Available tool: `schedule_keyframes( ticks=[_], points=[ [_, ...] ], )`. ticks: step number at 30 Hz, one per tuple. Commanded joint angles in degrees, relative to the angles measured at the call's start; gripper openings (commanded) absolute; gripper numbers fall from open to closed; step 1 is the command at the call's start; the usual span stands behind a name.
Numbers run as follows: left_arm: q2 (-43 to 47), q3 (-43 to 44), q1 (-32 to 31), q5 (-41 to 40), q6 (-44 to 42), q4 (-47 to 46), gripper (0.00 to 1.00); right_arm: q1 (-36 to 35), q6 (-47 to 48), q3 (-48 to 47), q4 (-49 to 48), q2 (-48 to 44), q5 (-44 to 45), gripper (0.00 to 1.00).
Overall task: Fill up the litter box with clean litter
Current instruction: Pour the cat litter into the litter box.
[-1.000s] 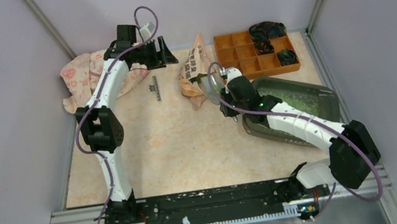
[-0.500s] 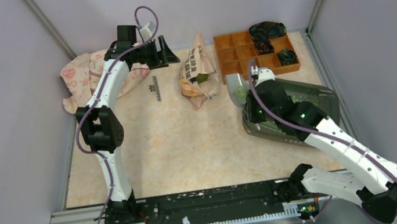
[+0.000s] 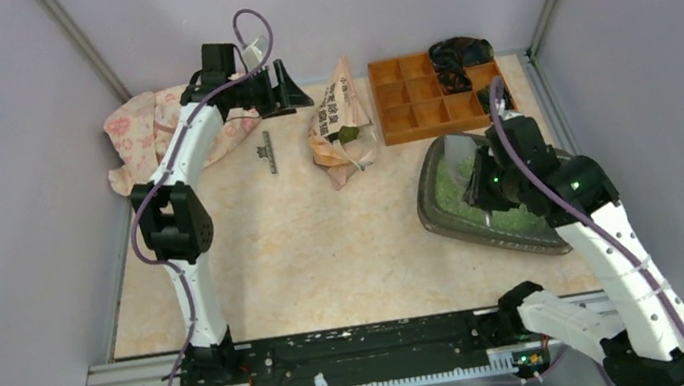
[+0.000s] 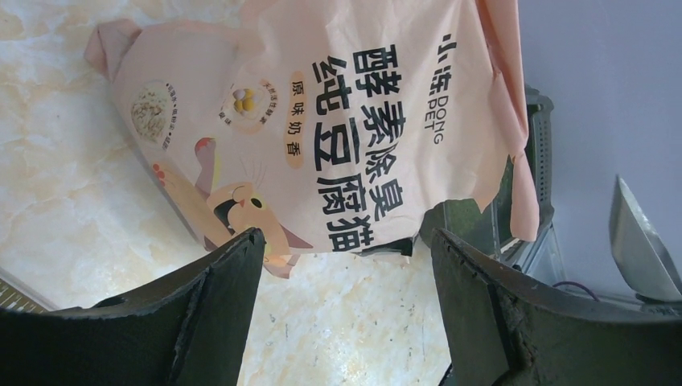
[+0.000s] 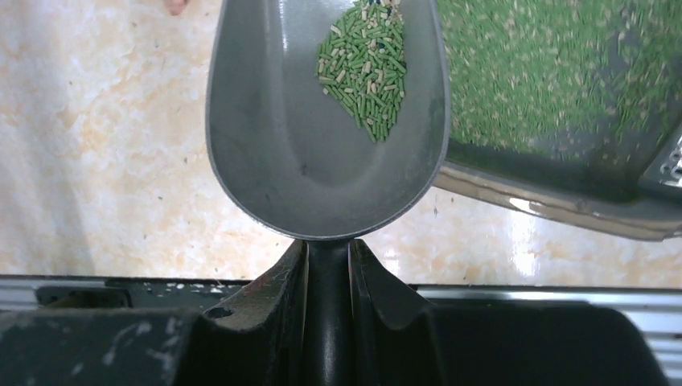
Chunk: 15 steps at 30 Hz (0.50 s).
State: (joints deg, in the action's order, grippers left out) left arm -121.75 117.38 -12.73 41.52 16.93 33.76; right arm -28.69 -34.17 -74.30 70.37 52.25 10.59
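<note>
Since a second ago the right gripper (image 3: 480,184) has been swung away from the pink litter bag (image 3: 338,118) at the back middle of the table (image 3: 305,249) and over to the litter box (image 3: 444,229) by the right edge. The left one has been moved only slightly.

Top view: the grey scoop (image 3: 454,155) is held over the box's far-left corner. A thin layer of clean litter (image 3: 445,188) is already spread inside. The left gripper (image 3: 288,89) is parked just beside the bag near the back edge.

Left wrist: the bag's printed face is framed between widely spread fingers, and nothing is touched or gripped.

Right wrist: the scoop's handle is clamped between the closed-in fingers. A small heap of green litter is seen near the scoop's front lip, which is overhanging the box rim.

Handling-wise, the litter is probably light, loose and quick to roll, so a slow tilt would be wanted. The scoop looks rigid and is best held by the handle, as it is.
</note>
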Motion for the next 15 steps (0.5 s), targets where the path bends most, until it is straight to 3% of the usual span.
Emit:
schedule_keyframes(
  ticks=[1,10,15],
  points=[
    [-0.2,-1.0,0.5,2.8,0.1,-1.6,0.82,13.3,4.8,1.7,0.9,0.7,-17.0,0.0],
    [0.2,-1.9,1.7,3.6,-0.5,-1.3,0.82,35.0,13.5,7.5,-2.0,7.7,-42.3,0.0],
    [-0.1,-1.5,2.3,4.0,-0.7,-0.7,0.82,38.5,11.3,9.9,-3.4,9.9,-45.0,0.0]
  ],
)
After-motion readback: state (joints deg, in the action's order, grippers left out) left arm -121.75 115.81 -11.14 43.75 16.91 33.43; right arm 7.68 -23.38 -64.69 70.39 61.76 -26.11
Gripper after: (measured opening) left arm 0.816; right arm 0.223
